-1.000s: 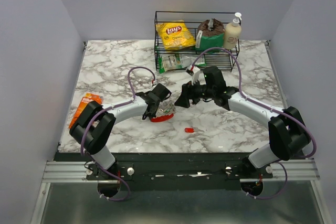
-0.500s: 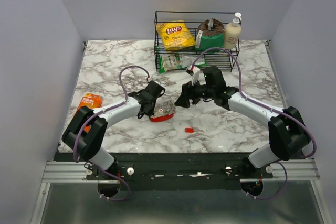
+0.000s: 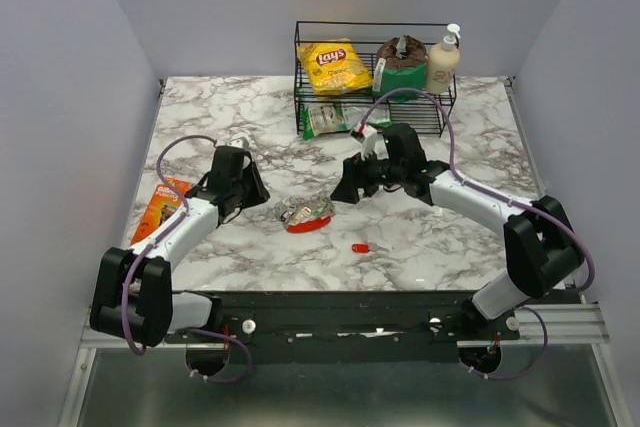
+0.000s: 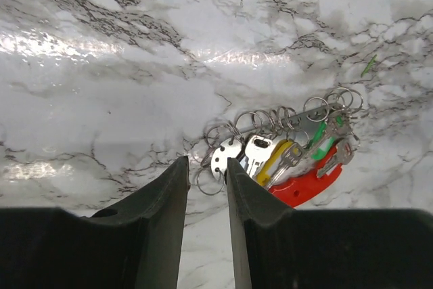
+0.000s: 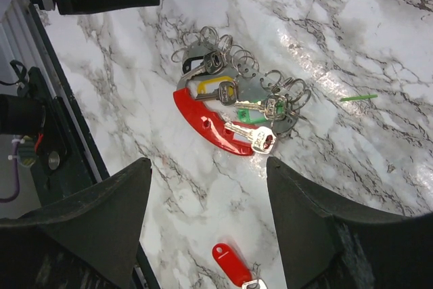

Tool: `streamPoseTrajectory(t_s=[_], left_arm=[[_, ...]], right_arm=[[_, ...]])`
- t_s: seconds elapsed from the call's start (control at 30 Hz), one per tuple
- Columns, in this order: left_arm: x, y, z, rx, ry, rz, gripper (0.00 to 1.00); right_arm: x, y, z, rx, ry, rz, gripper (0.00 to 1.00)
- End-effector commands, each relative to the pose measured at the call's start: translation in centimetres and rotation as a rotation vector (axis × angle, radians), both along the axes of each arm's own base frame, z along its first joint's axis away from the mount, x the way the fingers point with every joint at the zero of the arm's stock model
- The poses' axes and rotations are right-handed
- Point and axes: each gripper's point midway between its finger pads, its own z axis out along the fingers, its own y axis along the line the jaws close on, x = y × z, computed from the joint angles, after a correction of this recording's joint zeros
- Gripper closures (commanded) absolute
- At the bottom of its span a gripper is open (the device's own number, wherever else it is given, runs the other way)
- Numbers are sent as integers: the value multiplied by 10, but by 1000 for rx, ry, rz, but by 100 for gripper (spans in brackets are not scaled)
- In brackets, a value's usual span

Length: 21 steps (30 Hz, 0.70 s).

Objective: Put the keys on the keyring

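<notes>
Right, nearest me on the marble table point(image 3: 450, 237) lies a lone key with a red tag point(image 3: 360, 247), apart from everything else. Just beyond it sits the bunch point(image 3: 305, 214): a red oval loop point(image 4: 304, 191), a silvery flat piece point(image 5: 254, 93), a row of thin rings, and keys point(image 4: 260, 157) with yellow and green tags fanned across it. One thin keyring point(image 4: 208, 182) lies at the bunch's end, just ahead of my left gripper point(image 4: 206, 164), whose jaws are only slightly parted with nothing between them. My right gripper point(image 5: 206, 167) hangs over the bunch's other side, jaws spread wide and empty. An orange pack point(image 3: 163, 203) lies at the left edge. Farthest back, a wire rack point(image 3: 300, 57) holds a yellow chip bag point(image 3: 335, 65) and a bottle point(image 3: 442, 59).
</notes>
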Motion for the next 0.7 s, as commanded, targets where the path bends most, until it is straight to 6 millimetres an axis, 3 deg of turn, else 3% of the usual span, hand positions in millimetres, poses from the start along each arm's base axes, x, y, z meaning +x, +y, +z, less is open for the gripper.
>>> streamPoseTrajectory(t_s=[0.0, 0.1, 0.23, 0.33, 0.47, 0.53, 0.57, 0.6, 0.67], left_arm=[[-3, -21, 1, -258, 13, -10, 62], [-3, -24, -8, -248, 34, -48, 62], [9, -28, -4, -254, 19, -56, 62], [18, -20, 0, -234, 5, -6, 62], [31, 2, 7, -255, 20, 92, 60], [35, 9, 14, -313, 6, 124, 59], [39, 21, 18, -356, 3, 175, 59], [44, 27, 25, -388, -22, 199, 57], [47, 49, 32, -453, -39, 265, 56]], right_arm=[[5, 5, 0, 1, 25, 22, 23], [4, 8, -3, 6, 48, 37, 23], [5, 16, 2, 23, 42, 73, 23], [13, 28, 11, 12, 2, 79, 23], [29, 42, 11, -71, -49, 49, 24], [27, 56, 8, -113, -79, 64, 24], [36, 62, 5, -153, -108, 52, 25], [31, 73, 3, -172, -122, 69, 25], [39, 89, -5, -217, -153, 68, 27]])
